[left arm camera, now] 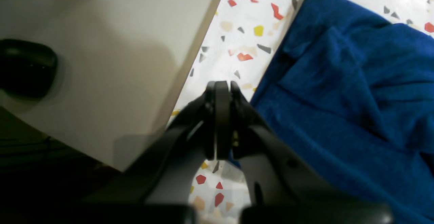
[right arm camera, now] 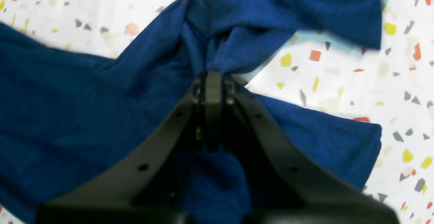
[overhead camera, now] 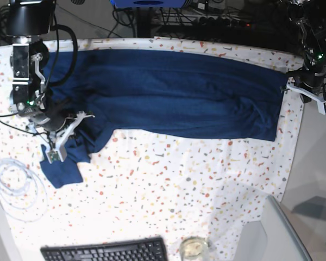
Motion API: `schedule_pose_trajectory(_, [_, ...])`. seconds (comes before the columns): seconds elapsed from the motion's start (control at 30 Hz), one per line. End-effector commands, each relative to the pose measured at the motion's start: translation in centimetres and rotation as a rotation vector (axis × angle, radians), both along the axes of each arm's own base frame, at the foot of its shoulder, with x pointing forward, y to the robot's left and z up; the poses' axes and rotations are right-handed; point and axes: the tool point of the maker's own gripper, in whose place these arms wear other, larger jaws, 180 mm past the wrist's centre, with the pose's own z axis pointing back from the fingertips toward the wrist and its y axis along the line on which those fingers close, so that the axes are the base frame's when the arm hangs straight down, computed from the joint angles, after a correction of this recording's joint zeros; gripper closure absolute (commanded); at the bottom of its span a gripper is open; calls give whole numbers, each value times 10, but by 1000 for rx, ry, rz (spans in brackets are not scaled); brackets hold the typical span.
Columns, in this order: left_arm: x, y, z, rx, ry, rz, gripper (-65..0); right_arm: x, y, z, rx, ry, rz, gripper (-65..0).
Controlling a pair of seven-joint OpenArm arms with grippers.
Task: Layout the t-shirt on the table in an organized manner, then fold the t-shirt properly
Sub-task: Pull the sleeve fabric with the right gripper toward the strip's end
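Note:
The dark navy t-shirt lies stretched across the far half of the speckled table, one sleeve crumpled at the left. In the base view my right gripper sits on that crumpled end. The right wrist view shows the right gripper shut on a bunched gather of the t-shirt, with folds radiating from its tips. My left gripper is at the shirt's right edge. In the left wrist view the left gripper is shut just beside the hem of the t-shirt, and no fabric shows at its tips.
A black keyboard and a glass sit at the front edge. A coiled white cable lies front left. A plain grey surface borders the cloth beside the left gripper, with a dark object on it.

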Motion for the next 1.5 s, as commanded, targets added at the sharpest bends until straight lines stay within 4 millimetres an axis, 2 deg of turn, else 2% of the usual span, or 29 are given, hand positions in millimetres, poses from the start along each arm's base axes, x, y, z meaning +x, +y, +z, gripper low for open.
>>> schedule_pose_trajectory(0.0, [7,7,13,31,-34,-6,0,6,10,14,23,-52,19,-2])
schedule_pose_trajectory(0.2, [7,7,13,31,-34,-6,0,-16,44,3,66,-15,67,-2])
schedule_pose_trajectory(0.33, [7,7,13,31,-34,-6,0,-26,55,-3,91,7,66,-2])
schedule_pose_trajectory(0.47, [7,7,13,31,-34,-6,0,-36,56,-13,87,64,70,-5])
schedule_pose_trajectory(0.53, [7,7,13,31,-34,-6,0,-39,56,-19,85,95,70,-44])
schedule_pose_trajectory(0.6, [7,7,13,31,-34,-6,0,-40,56,-18,82,100,72,-119])
schedule_pose_trajectory(0.7, [7,7,13,31,-34,-6,0,-33,52,-2,76,49,67,-213])
schedule_pose_trajectory(0.77, [6,8,13,33,-35,-5,0,-24,33,10,64,6,17,-260])
schedule_pose_trajectory(0.87, [6,9,16,38,-39,-9,0,8,-14,30,54,-65,-123,-296])
schedule_pose_trajectory(0.97, [6,11,17,41,-40,-11,0,38,-55,29,68,-63,-242,-327])
schedule_pose_trajectory(1.03, [7,10,17,41,-40,-12,0,50,-74,20,75,-28,-283,-348])
schedule_pose_trajectory(1.17, [7,10,17,41,-41,-12,0,68,-91,0,94,48,-310,-360])
schedule_pose_trajectory(1.27, [8,10,18,41,-43,-12,0,78,-91,-13,129,48,-333,-360])
schedule_pose_trajectory(1.33, [8,10,18,40,-43,-12,0,79,-98,-17,125,40,-343,-360])
schedule_pose_trajectory(1.47, [7,11,16,37,-38,-9,0,77,-98,-26,134,61,-350,-350])
